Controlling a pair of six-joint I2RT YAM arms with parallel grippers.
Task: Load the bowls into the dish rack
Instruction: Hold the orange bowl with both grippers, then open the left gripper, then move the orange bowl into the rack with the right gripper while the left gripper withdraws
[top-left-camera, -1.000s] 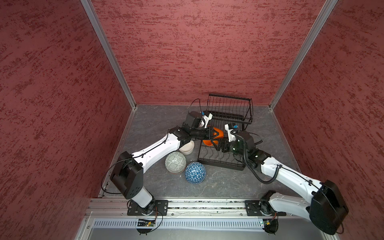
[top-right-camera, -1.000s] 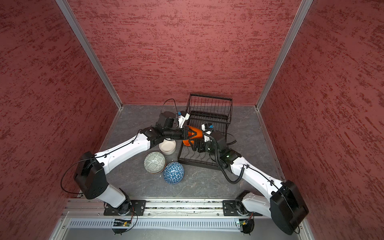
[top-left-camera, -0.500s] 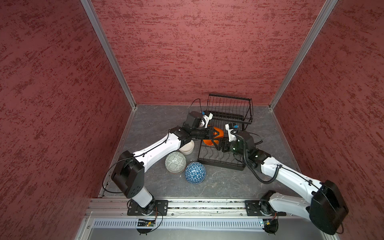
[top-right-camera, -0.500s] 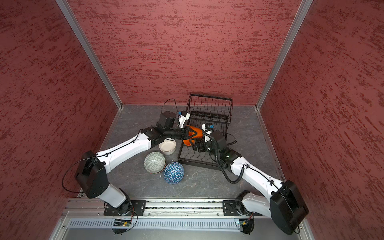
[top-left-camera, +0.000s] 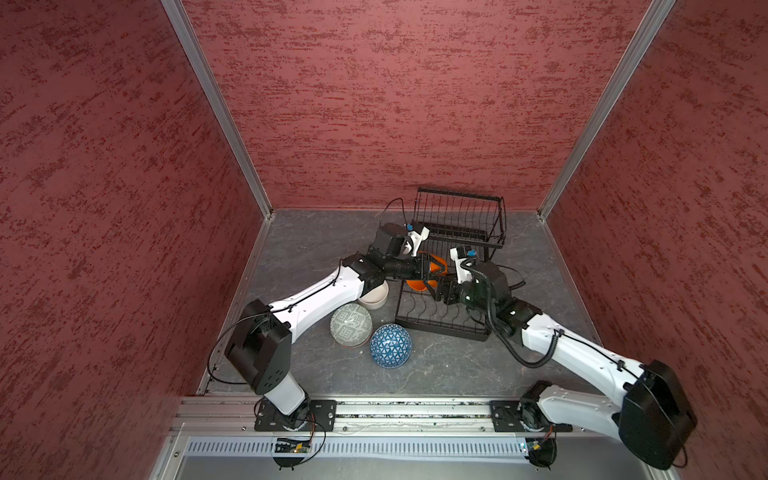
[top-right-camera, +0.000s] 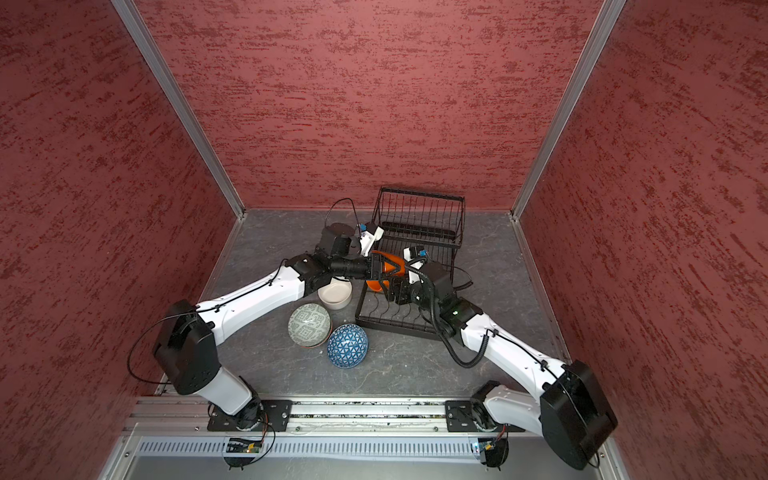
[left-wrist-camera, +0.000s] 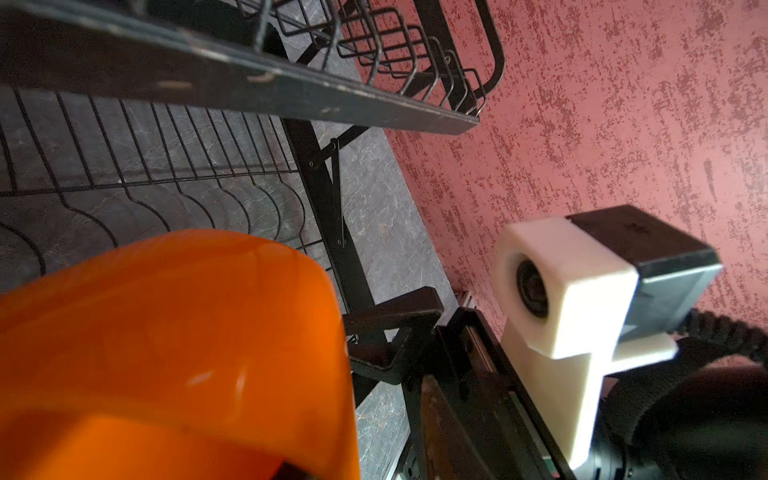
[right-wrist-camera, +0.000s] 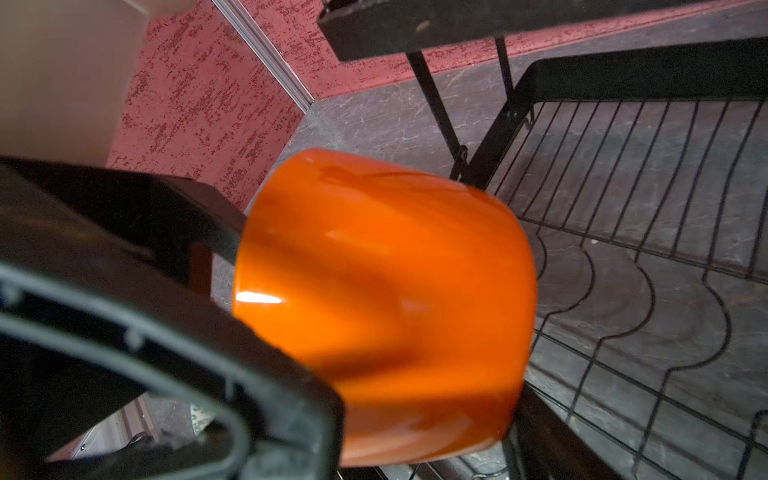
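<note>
The orange bowl (top-left-camera: 417, 285) (top-right-camera: 380, 285) hangs tilted over the left end of the black wire dish rack (top-left-camera: 440, 326) (top-right-camera: 395, 329), above its lower tier. My right gripper (top-left-camera: 436, 291) (top-right-camera: 392, 291) is shut on it, a finger on each side of the bowl (right-wrist-camera: 382, 299). My left gripper (top-left-camera: 430, 266) (top-right-camera: 382, 266) straddles the bowl's rim (left-wrist-camera: 166, 353) with its jaws parted; floor shows between the wall and one finger. On the floor left of the rack sit a white bowl (top-left-camera: 374, 297), a grey-green patterned bowl (top-left-camera: 350, 330) and an upright blue patterned bowl (top-left-camera: 390, 346).
The rack's raised basket tier (top-left-camera: 457, 216) stands at the back, close above both grippers. Red walls close in the grey floor (top-left-camera: 311, 249) on three sides. The three loose bowls lie under and beside my left forearm (top-left-camera: 320, 297).
My left gripper's jaws have parted on the orange bowl's rim. The bowl and both arms stay almost where they were.
</note>
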